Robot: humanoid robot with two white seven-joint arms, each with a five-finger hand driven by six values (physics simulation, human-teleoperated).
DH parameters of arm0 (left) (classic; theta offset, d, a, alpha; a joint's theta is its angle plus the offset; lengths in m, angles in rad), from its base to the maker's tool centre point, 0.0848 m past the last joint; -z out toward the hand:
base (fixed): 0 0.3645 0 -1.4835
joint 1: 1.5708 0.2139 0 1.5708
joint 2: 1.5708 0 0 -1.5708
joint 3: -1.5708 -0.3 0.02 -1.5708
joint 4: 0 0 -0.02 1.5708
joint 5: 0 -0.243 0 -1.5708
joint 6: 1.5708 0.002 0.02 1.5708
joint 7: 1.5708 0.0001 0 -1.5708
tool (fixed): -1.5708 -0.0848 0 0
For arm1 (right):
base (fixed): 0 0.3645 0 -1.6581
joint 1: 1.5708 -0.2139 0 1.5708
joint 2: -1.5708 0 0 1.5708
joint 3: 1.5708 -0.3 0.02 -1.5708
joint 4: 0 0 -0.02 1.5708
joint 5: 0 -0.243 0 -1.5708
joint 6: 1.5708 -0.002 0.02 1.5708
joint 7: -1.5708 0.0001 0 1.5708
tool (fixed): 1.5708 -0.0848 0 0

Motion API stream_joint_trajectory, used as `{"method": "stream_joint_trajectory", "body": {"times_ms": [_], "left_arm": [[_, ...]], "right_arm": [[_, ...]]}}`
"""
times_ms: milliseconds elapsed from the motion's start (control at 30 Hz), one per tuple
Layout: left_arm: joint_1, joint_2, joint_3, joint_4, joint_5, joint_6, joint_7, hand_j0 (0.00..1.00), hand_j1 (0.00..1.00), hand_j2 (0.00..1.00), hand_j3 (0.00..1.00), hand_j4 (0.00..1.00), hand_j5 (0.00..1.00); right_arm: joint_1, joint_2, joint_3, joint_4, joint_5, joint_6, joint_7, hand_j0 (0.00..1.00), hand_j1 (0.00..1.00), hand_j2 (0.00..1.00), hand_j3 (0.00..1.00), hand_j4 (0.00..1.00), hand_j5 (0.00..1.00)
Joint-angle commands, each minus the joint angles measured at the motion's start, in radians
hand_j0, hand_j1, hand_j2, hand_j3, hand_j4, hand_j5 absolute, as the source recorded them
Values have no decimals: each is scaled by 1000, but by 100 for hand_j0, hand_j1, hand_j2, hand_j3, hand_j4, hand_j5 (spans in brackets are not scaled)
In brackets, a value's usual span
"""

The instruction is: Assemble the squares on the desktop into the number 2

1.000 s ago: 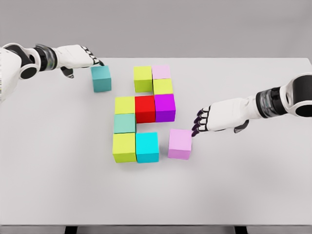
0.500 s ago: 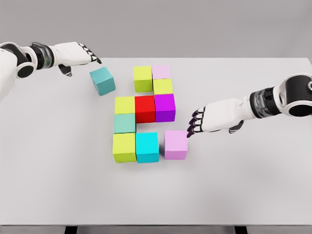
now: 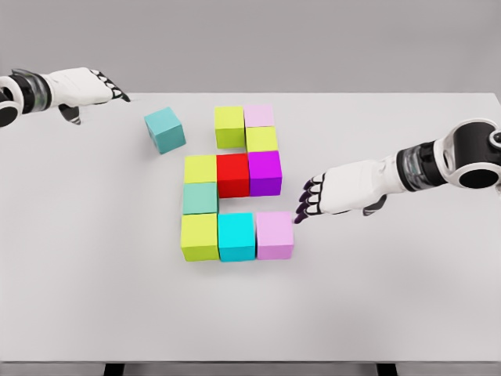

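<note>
While our right robot hand hovers over the white worktop with its dark-tipped fingers loosely curled and holding nothing, its fingertips sit just beside the pale lilac cube. That cube touches the cyan cube, which adjoins the lime-green cube, forming the bottom row. Above sit the sage-green cube, then a yellow-green cube, a red cube and a purple cube. A teal cube lies apart, tilted, at upper left. Our left robot hand rests near the worktop's far left corner, fingers relaxed and empty.
</note>
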Motion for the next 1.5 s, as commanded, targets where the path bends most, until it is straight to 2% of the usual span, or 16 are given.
{"method": "stream_joint_trajectory", "body": {"times_ms": [0, 67, 200, 433, 767, 1067, 1467], "left_arm": [[0, 20, -3, -2, 0, 1, 0, 100, 100, 100, 100, 100, 100], [2, 39, -3, -13, -7, 1, -20, 100, 100, 100, 100, 100, 100], [8, 63, -5, -62, -6, 1, -35, 100, 100, 100, 100, 100, 100], [44, 146, -18, -230, 0, 1, -35, 100, 100, 100, 100, 100, 100], [57, 155, -34, -269, 2, 1, -35, 100, 100, 100, 100, 100, 100], [92, 186, -38, -352, 2, 1, -35, 100, 100, 100, 100, 100, 100], [97, 146, -35, -332, -1, 1, -35, 100, 100, 100, 100, 100, 100]], "right_arm": [[0, -7, 1, 0, -3, 2, 0, 100, 100, 100, 100, 100, 100], [2, -21, 1, -5, -3, 2, 0, 100, 100, 100, 100, 100, 100], [6, -47, 4, -69, -3, 2, -2, 100, 100, 100, 100, 100, 100], [12, -47, 6, -77, -3, 2, -2, 100, 100, 100, 100, 100, 100], [14, -32, 6, -75, -3, 2, -2, 100, 100, 100, 100, 100, 100], [14, -20, 6, -74, -3, 2, -2, 100, 100, 100, 100, 100, 100], [14, -23, 4, -71, -3, 2, 0, 100, 100, 100, 100, 100, 100]]}}
